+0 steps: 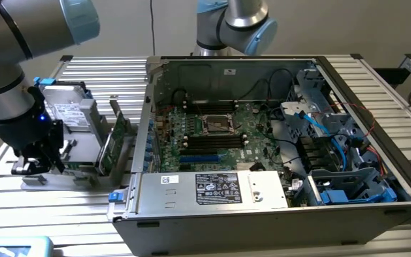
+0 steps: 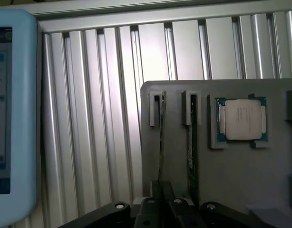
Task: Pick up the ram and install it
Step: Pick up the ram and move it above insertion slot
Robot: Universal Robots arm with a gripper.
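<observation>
The ram [image 2: 161, 137] is held on edge in my gripper, lifted out of its slot in the grey holder [image 2: 231, 180], seen edge-on as a thin green stick. My gripper [image 2: 161, 197] is down over its near end, with the black fingers [image 2: 170, 192] pressed against both sides of it. A second slim stick [image 2: 190, 147] stands in the neighbouring slot. In the exterior view my gripper [image 1: 40, 160] hangs low over the grey holder [image 1: 77, 179] at the exterior view's left, beside the open computer case [image 1: 263, 139]. The motherboard's black memory slots [image 1: 214, 140] lie flat inside the case.
A processor chip [image 2: 242, 118] sits in a pocket of the holder. A hard drive [image 1: 66, 107] and a broad green card [image 1: 113, 142] stand in the holder too. A light-blue tablet [image 2: 13, 118] lies nearby on the slatted aluminium table [image 1: 62, 219]. A second arm [image 1: 237, 24] rises behind the case.
</observation>
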